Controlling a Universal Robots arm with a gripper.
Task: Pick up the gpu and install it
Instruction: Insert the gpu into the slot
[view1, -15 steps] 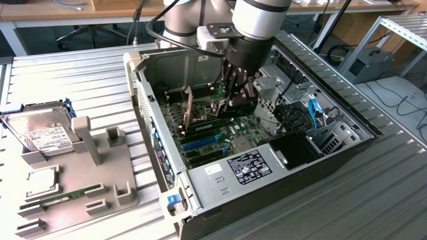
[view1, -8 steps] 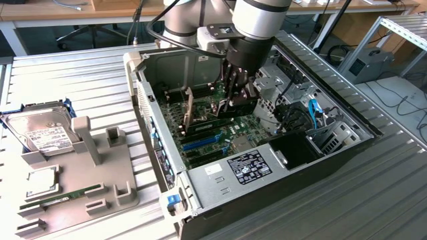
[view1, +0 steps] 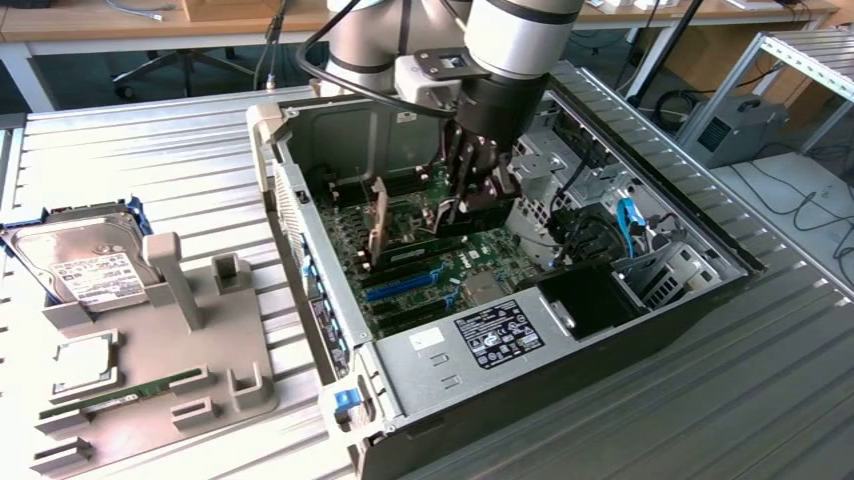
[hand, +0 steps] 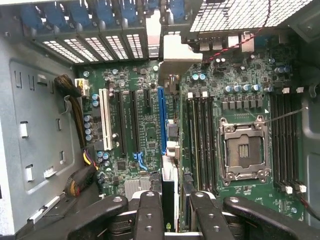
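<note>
Jaws clamped on the gpu (hand: 168, 190), a thin green circuit-board card seen edge-on, pinched between the two black fingers (hand: 148, 215) of the gripper (view1: 470, 205). In the wrist view the card runs straight ahead from the fingertips, its silver metal end bracket (hand: 175, 57) up at the rear slot openings. The card sits just beside the long blue expansion slot (hand: 161, 120), on the side toward the CPU socket; can't tell if its edge is seated.

Exterior view: white-and-black arm (view1: 514, 40) reaches down into the open black and silver PC case (view1: 641, 330), gripper roughly at case centre, above the green motherboard (view1: 461, 265). Card shows as a dark upright plate (view1: 378, 225) at the gripper's fingertips.

Wrist view also has the square silver CPU socket (hand: 243, 152) at 3 o'clock from the blue slot, black RAM slots (hand: 200, 140) between them, white slot (hand: 104, 120) at 9 o'clock.

Outside the case, at its 9 o'clock on the ribbed metal table (view1: 160, 160): grey parts fixture (view1: 187, 360) with the silver boxy hard drive (view1: 83, 265) and the narrow green RAM stick (view1: 127, 393).
</note>
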